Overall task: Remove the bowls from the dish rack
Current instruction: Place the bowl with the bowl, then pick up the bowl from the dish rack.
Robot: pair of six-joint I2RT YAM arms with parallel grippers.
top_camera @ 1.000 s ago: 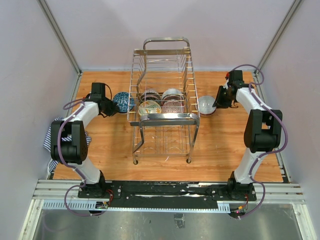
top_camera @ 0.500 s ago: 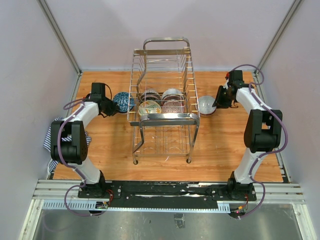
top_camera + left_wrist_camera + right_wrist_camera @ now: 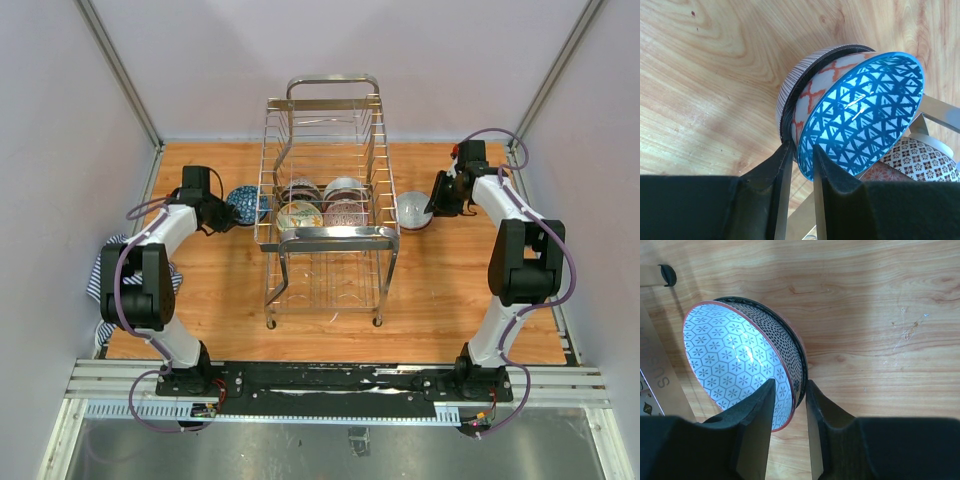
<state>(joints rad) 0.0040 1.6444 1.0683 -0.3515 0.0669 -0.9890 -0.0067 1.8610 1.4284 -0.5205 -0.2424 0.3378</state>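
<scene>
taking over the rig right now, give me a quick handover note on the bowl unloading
Left gripper: jaws opening around the rim of the blue triangle-pattern bowl, tilted against a striped bowl, left of the dish rack.
Right gripper: jaws opening around the rim of the hexagon-pattern bowl, tilted, right of the rack.
Done: those bowls are out of the rack.
Left to do: probably back both grippers away, then fetch the four bowls in the rack.
</scene>
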